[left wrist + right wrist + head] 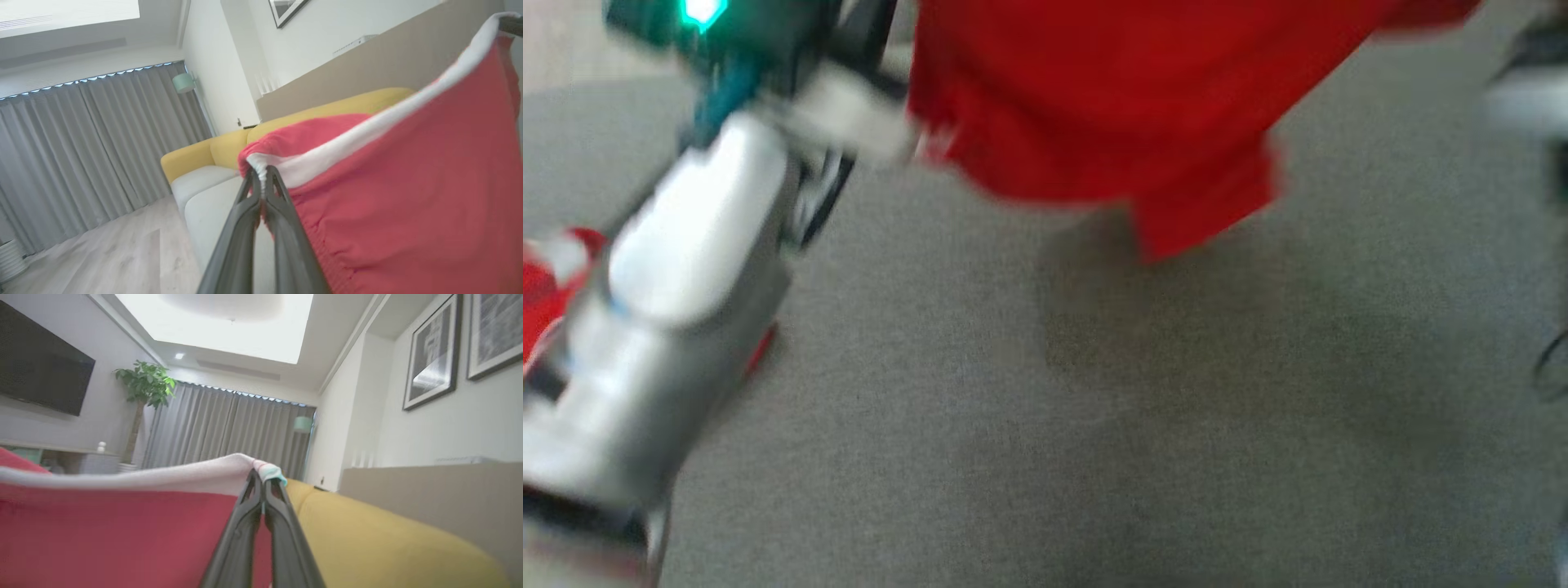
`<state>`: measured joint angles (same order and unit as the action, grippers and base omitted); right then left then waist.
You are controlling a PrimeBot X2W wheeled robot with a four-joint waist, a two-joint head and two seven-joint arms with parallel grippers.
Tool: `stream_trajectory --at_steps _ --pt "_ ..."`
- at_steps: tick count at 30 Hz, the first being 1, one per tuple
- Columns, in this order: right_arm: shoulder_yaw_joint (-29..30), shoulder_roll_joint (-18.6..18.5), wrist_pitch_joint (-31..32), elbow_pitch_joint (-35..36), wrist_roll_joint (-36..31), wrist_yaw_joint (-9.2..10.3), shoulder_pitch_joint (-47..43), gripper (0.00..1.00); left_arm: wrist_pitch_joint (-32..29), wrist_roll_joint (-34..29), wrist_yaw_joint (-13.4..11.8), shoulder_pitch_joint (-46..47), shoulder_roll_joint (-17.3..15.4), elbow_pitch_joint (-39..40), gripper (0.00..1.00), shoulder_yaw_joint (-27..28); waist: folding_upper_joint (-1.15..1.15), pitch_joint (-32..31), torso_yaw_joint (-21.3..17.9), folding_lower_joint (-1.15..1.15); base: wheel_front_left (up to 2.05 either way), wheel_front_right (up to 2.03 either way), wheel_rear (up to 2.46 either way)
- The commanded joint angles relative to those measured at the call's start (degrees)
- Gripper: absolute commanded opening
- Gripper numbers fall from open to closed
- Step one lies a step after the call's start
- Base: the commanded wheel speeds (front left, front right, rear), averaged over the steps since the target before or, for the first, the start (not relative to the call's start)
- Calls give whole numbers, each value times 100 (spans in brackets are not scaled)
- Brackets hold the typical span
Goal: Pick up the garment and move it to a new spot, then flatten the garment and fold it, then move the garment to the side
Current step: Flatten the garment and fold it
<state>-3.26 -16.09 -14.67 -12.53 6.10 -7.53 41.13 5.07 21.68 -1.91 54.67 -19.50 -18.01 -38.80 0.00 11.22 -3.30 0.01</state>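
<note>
Heavy motion blur in the head view; wrist views sharper, ceiling panel (pixel 229 326) perhaps overexposed.

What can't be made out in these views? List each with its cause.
Head view: garment top cut off by the upper edge; motion blur smears the rest.
Left wrist view: beside the left hand, the garment hides much of the sofa.
Right wrist view: below the right hand, the garment runs off the bottom edge.
Garment type: unclear.
</note>
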Motion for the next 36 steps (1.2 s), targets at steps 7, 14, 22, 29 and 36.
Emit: stream_trajectory --at_steps 7,14,22,29,36 --pt "638 -698 -33 378 -245 4 1592 0 796 55 348 2159 634 -944 0 549 0 1007 -105 -1 0 0 0" --pt "461 -610 -33 888 -164 4 508 0 987 -94 531 1201 601 -1305 0 392 0 937 -185 -1 0 0 0" --pt "627 -67 -33 1319 40 4 -2305 0 991 -253 316 -1813 598 -549 0 229 0 586 -61 -1 0 0 0" --pt "1022 474 -5 1924 221 4 -4483 0 992 -332 -32 -3880 549 41 0 68 0 2 -108 -1 0 0 0" --pt "1388 382 332 3073 258 4 -5530 0 884 -258 -415 -4857 247 886 0 124 0 -251 -178 -1 0 0 0"
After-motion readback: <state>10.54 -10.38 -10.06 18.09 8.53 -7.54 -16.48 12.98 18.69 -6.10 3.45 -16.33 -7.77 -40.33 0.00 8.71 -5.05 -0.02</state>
